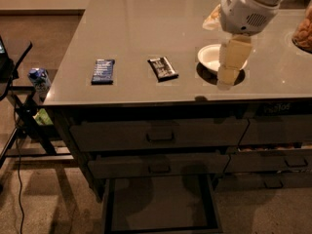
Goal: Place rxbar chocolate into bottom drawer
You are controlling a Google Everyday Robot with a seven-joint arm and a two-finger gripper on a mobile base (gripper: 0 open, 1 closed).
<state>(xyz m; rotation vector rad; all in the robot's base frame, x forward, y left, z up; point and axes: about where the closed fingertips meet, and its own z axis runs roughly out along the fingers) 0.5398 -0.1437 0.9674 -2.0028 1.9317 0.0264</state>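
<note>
Since the bottom drawer [161, 204] gapes ready, low centre | rxbar chocolate [163, 68] mid-frame, unheld | gripper [227, 76] upper right, grip: cannot tell

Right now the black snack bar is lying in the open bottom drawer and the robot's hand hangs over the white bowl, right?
No. The camera view shows the rxbar chocolate lying on the countertop, not in the bottom drawer, which is open. The gripper does hang over the white bowl.

A grey counter [146, 28] with a glossy top catches small glints of light. Below it lies a brown speckled floor [48, 199], and a black metal stand [19, 126] is at the left.
</note>
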